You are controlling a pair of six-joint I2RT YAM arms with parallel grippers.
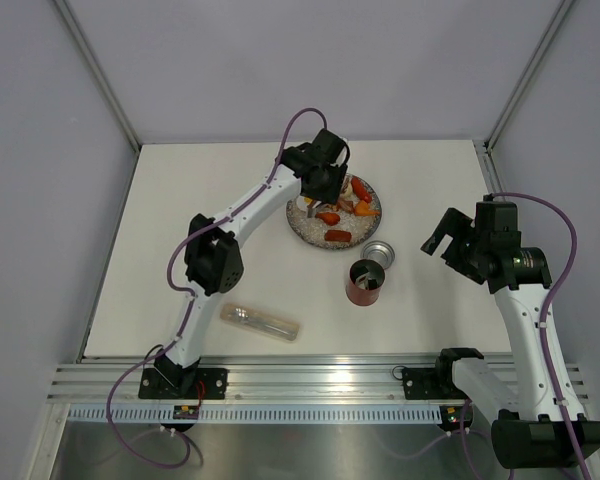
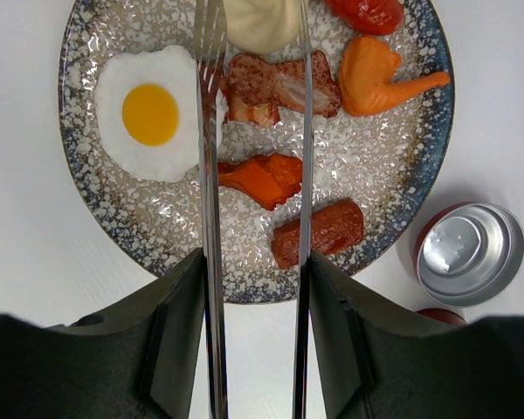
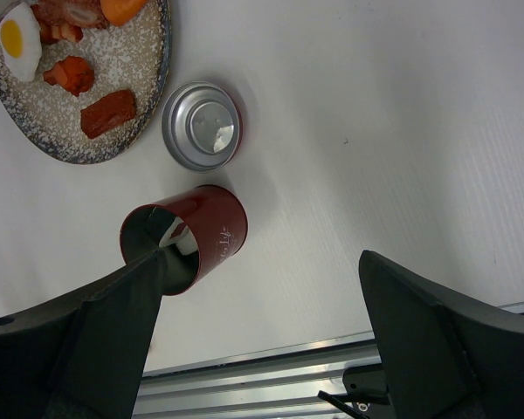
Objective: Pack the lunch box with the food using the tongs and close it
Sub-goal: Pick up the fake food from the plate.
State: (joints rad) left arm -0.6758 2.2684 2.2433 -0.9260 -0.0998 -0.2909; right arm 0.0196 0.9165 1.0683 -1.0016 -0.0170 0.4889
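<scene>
**Top external: left arm stretched over the plate, tongs in its grip**

The left arm rises from its base at the near left, folds at the elbow and reaches far and to the right. Its wrist hangs above the speckled plate [image 2: 367, 166]. The left gripper [image 2: 255, 266] is clamped on the tongs [image 2: 211, 175], its fingers pressing the outer sides of the two slim arms. The arms stand apart and point towards the far side of the plate. An orange shrimp [image 2: 260, 177] lies between them; whether metal touches it cannot be told.

The right arm bends up from the near right. The right gripper [image 3: 262, 262] hovers over the table with its jaws spread wide and nothing between them, to the right of the lunch box [image 1: 363, 285].

On the plate, a fried egg [image 2: 148, 113] lies at the left and a red-brown sausage [image 2: 319, 231] at the near right. A bacon piece [image 2: 279, 87], an orange drumstick [image 2: 384, 78] and a pale bun [image 2: 262, 22] lie farther back.

The lunch box stands upright and open, near and right of the plate. Something pale and dark lies inside, its kind unclear. The lid [image 1: 378, 253] rests upside down, metal side up, just beside the plate's rim.

A clear oblong case [image 1: 260, 322] lies on the white table [image 1: 180, 190] towards the near edge. Pale walls enclose the table, and an aluminium rail [image 1: 310, 382] runs along the front.
</scene>
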